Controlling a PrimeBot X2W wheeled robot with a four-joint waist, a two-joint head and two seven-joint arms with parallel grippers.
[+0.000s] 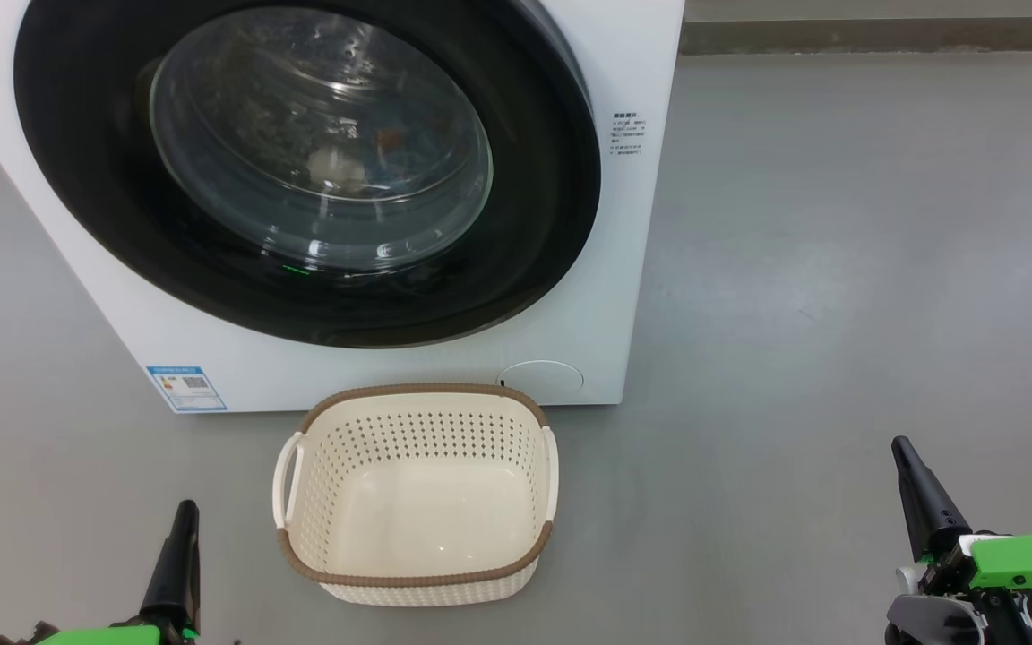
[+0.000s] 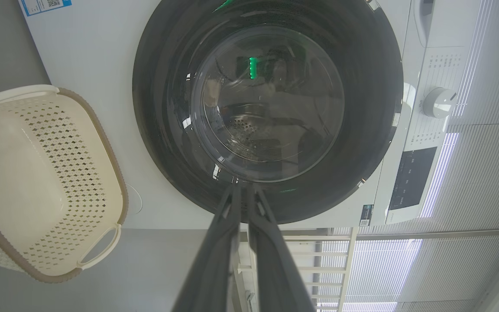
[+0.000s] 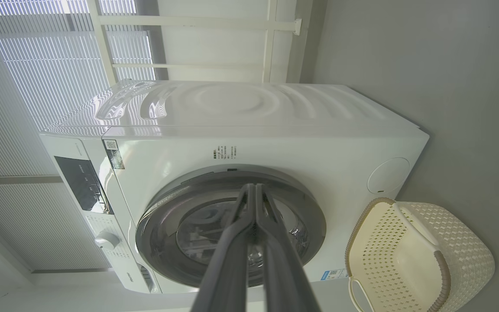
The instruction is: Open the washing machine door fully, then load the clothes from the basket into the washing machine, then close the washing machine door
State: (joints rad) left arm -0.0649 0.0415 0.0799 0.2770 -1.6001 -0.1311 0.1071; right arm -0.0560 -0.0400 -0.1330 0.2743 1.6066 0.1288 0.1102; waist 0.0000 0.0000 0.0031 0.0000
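Door (image 1: 310,161): shut, lying flat against the front of the washer (image 1: 632,287), with its glass bulge facing outward.
Clothes (image 1: 334,167): probably the pale patch and orange-brown fleck seen dimly through the glass, inside the drum. Reflections blur them too much to be sure.
Basket (image 1: 417,430): on the floor (image 1: 838,269) just in front of the washer, below the door. It is empty, with its bare bottom showing.
Left pincer (image 1: 185,512): closed and holding nothing, low at the left, apart from the basket and well clear of the door.
Right pincer (image 1: 904,451): closed and empty, low at the right, well away from the washer.
Done: by the look of it, all three steps, opening, loading and closing.
Left: nothing evident. Whether the latch has fully caught cannot be told from these views.
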